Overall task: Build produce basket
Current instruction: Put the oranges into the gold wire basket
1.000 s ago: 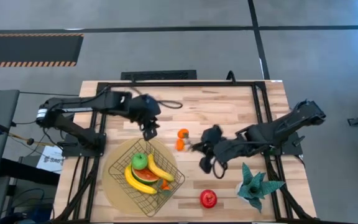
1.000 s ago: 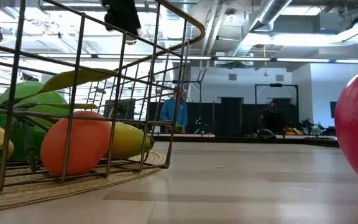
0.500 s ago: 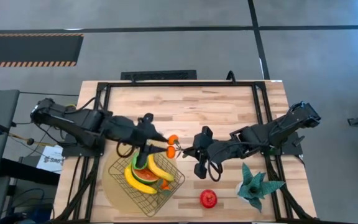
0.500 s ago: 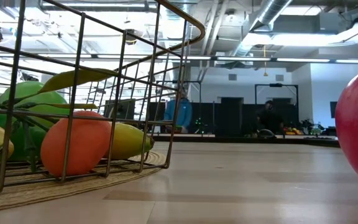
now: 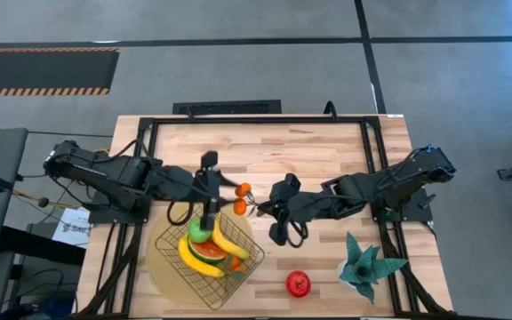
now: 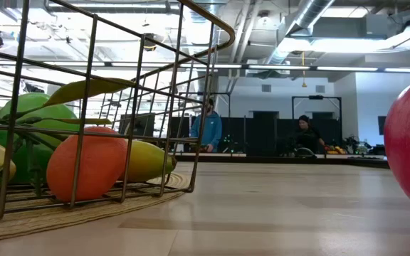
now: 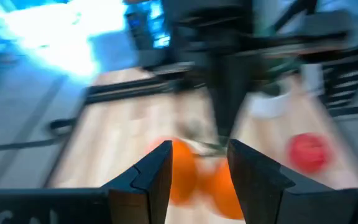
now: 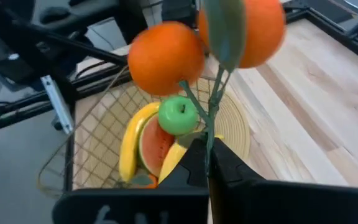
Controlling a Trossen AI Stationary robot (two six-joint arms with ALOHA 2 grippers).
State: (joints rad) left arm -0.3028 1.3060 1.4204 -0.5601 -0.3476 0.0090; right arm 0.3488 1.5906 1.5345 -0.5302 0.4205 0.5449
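Now the right tool (image 5: pixel 258 206) is clamped shut on the thin green stem of the oranges (image 5: pixel 241 197), holding the pair in the air over the surface (image 5: pixel 309 156). In the right wrist view the stem (image 8: pixel 211 115) rises straight out from between that tool's closed tips (image 8: pixel 208 158), with the two oranges (image 8: pixel 166 57) and a leaf (image 8: pixel 224 28) beyond them. The left tool (image 5: pixel 229 194) meets the oranges from the other side; its fingers (image 7: pixel 154 171) stand partly open on either side of the fruit (image 7: pixel 182 171), and whether they press on it cannot be told.

Below and just beside both tools sits the basket (image 5: pixel 169 242) on a round tan mat (image 5: pixel 154 267), holding two bananas (image 5: pixel 228 242), a green apple (image 5: pixel 201 231) and a red-orange slice (image 5: pixel 210 252). A red fruit (image 5: pixel 298 284) lies on the surface nearer the front edge than the right tool, with a teal plant (image 5: pixel 363 262) beside it. Two people (image 6: pixel 208 131) stand far back in the room.
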